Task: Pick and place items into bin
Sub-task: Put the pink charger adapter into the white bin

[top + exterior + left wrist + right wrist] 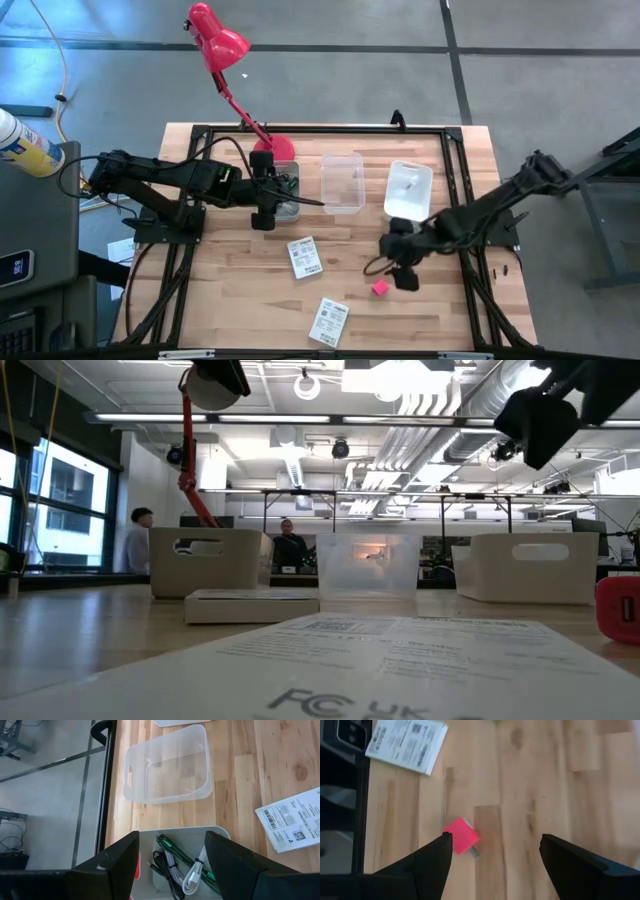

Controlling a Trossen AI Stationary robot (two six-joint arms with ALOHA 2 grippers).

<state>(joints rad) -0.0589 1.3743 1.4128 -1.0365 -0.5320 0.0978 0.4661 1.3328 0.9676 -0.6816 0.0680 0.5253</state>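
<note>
My left gripper [172, 837] hangs open above the left bin [287, 192], which holds a green cable [176, 856], a black cable [162, 865] and a white cable [194, 875]. My right gripper [495, 840] is open above the bare table, with a pink cube [461, 836] lying on the wood near one finger; the cube [380, 288] sits just to the near side of that gripper [405, 268]. Two white printed cards [305, 257] [328, 322] lie flat on the table.
A clear bin [343, 182] and a white bin [408, 190] stand in a row with the left bin near the far edge. A red desk lamp [222, 45] rises from its base [272, 152] behind the left bin. Black frame rails [180, 250] run along the table's sides.
</note>
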